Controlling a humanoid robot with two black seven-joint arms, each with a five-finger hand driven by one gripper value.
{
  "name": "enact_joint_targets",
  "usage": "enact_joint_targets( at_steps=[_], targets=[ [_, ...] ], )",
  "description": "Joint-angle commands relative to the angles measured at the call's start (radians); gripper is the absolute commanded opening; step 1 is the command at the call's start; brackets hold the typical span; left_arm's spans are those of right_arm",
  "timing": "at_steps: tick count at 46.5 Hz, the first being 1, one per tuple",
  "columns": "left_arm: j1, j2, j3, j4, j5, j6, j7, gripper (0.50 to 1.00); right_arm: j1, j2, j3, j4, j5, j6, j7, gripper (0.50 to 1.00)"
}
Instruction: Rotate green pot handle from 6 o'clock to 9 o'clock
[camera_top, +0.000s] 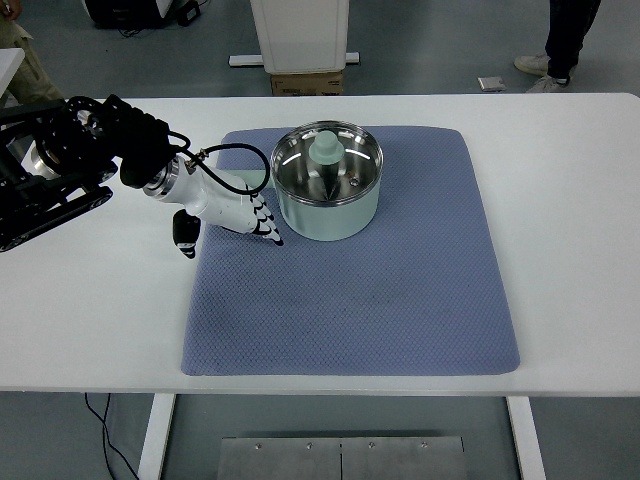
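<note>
One white tabletop (90, 320) carries a blue mat (400, 300), and the green pot (328, 182) stands at the mat's far edge, a lid knob showing inside it. Its handle is partly visible behind the left hand, at about 9 o'clock. Left hand (250, 212) sits beside the pot's left wall, fingers (266, 222) extended, holding nothing. Turning seems done.

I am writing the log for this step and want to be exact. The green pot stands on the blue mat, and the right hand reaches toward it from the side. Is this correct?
Not quite. It is the left hand that reaches toward the green pot: its arm comes in from the picture's left edge. No right arm is visible. The pot does stand on the blue mat. The top view shows this.
</note>
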Motion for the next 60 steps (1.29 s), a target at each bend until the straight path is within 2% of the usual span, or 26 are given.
enact_joint_targets(
  at_steps=[1, 10, 29, 60],
  targets=[
    [0.0, -0.003, 0.0, -0.002, -0.011, -0.01, 0.0, 1.0, 0.0, 0.0, 0.0, 0.0, 0.0, 0.0, 0.0, 1.0],
    [0.001, -0.003, 0.0, -0.029, -0.087, -0.059, 0.0, 1.0, 0.0, 0.0, 0.0, 0.0, 0.0, 0.002, 0.0, 1.0],
    [-0.005, -0.007, -0.002, -0.1, -0.258, -0.107, 0.0, 1.0, 0.0, 0.0, 0.0, 0.0, 0.0, 0.0, 0.0, 1.0],
    [-0.005, -0.013, -0.017, -0.109, -0.836, -0.099, 0.0, 1.0, 0.0, 0.0, 0.0, 0.0, 0.0, 0.0, 0.0, 1.0]
  ],
)
